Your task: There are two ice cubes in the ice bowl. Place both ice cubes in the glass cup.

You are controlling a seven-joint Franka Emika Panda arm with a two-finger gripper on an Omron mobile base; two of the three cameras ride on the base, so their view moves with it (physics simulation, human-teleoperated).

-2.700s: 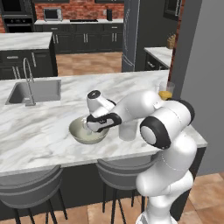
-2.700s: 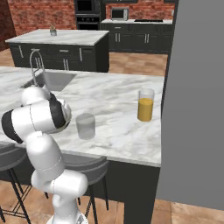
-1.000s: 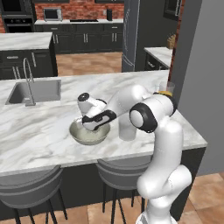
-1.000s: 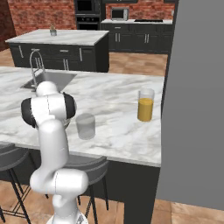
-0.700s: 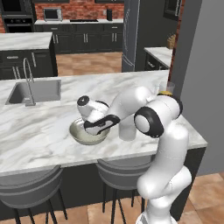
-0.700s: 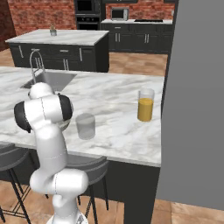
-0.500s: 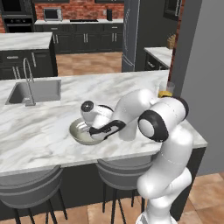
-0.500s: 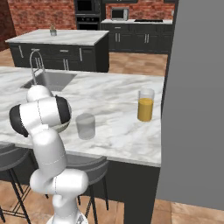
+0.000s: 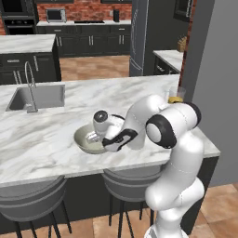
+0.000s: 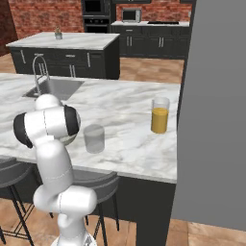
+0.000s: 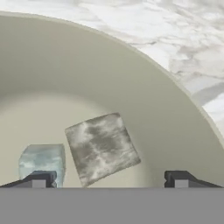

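Note:
The grey-beige ice bowl (image 9: 82, 140) sits on the marble counter near its front edge. My gripper (image 9: 96, 138) reaches down into it, fingers spread and open. In the hand view the bowl's inner wall (image 11: 131, 83) curves around two ice cubes. A greyish cube (image 11: 103, 148) lies between my fingertips (image 11: 40, 179), close to the gripper (image 11: 110, 180). A bluish cube (image 11: 41, 161) rests just above the left fingertip. The clear glass cup (image 10: 94, 138) stands empty on the counter to the right of my arm.
A glass of orange liquid (image 10: 160, 115) stands further right by the grey wall (image 10: 216, 110). A sink with faucet (image 9: 32, 95) is set into the counter's far left. Bar stools (image 9: 32, 197) stand below the front edge.
The hand has sunk lower into the bowl and the arm has folded down over the counter. The bowl, cubes and cup have stayed where they were.

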